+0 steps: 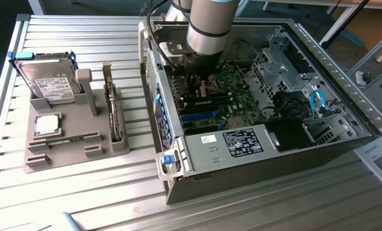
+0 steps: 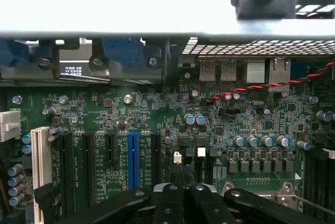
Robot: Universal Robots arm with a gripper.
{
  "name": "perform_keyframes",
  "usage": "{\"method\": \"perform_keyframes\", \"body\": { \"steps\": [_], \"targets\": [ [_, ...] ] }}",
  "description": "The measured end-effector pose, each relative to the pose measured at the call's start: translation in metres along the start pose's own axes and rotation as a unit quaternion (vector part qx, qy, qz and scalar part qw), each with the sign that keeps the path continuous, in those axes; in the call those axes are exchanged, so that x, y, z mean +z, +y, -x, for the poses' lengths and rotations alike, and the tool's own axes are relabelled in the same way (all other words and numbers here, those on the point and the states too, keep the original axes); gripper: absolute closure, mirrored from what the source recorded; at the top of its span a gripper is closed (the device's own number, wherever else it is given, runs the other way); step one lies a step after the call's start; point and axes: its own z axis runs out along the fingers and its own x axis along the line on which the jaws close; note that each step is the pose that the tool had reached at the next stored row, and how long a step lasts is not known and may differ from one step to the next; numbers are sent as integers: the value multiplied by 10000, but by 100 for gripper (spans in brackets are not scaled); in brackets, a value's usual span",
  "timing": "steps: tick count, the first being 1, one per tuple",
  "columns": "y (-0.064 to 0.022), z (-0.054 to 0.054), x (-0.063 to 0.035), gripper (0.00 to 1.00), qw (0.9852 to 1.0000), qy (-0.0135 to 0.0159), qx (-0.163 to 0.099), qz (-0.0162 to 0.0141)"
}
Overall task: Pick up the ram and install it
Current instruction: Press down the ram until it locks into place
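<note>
The ram (image 1: 69, 139) is a thin green stick lying flat in a slot of the grey fixture (image 1: 62, 156) on the exterior view's left. It is far from the arm. My gripper (image 1: 200, 85) hangs inside the open computer case (image 1: 242, 159), low over the green motherboard (image 2: 157, 124). In the wrist view the black fingers (image 2: 168, 203) of the gripper (image 2: 180, 188) meet, shut. Only a thin dark edge shows between their tips, and I cannot tell what it is. Black memory slots (image 2: 316, 182) run along one side of the board.
The fixture also holds a silver hard drive (image 1: 49, 82), a square silver processor (image 1: 47, 124) and a narrow board (image 1: 116, 120) standing on edge. Case walls, a drive cage (image 1: 274, 62), blue cables (image 1: 316, 103) and the power supply (image 1: 242, 142) crowd the gripper.
</note>
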Motion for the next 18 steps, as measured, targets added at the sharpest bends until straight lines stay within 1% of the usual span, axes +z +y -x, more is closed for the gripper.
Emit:
{"method": "perform_keyframes", "body": {
  "steps": [2,5,10,12,13,14,15,16,18],
  "targets": [
    [-2,1,-19,90,10000,-1,0,-3],
    [-3,1,-79,90,10000,12,-1,3],
    [-10,4,-260,90,10000,28,0,22],
    [-12,5,-309,90,10000,35,-1,26],
    [-14,6,-347,90,10000,43,-1,29],
    [-17,7,-412,90,10000,59,-2,35],
    [-19,8,-453,90,10000,66,-2,38],
    [-21,8,-488,90,10000,72,-2,39],
    [-22,9,-525,90,10000,78,-2,41]
  ]
}}
